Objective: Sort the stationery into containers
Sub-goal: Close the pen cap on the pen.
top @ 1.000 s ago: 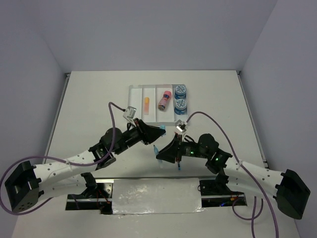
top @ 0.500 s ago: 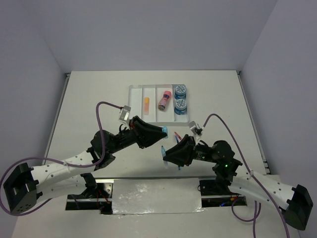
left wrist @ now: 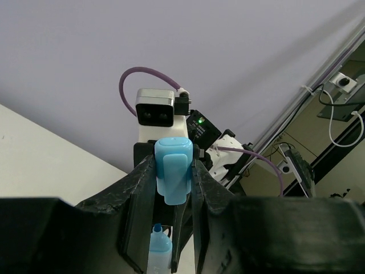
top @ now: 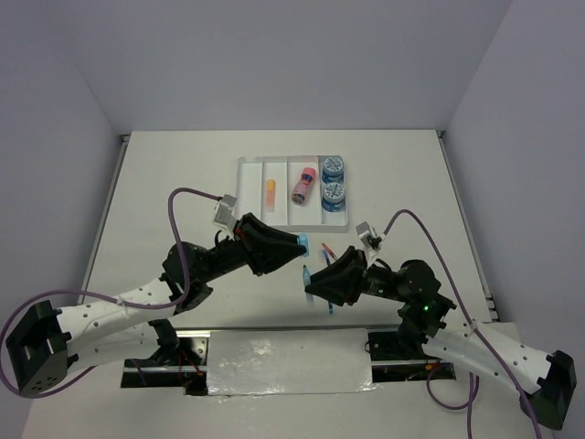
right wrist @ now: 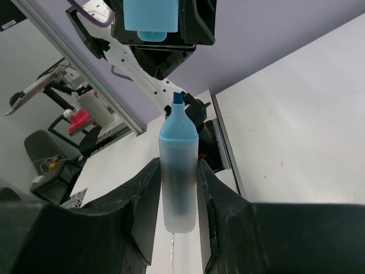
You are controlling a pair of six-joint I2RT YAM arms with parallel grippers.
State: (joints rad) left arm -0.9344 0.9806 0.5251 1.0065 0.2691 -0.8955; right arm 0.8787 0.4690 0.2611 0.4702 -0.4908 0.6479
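left claw (top: 296,244) pinches the cap (left wrist: 173,166), right claw (top: 313,284) grips the marker (right wrist: 178,177); we align them squarely before pushing.

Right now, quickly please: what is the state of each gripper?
Left gripper: closed, holding a light-blue cap between its fingers.
Right gripper: closed, holding an uncapped blue marker.
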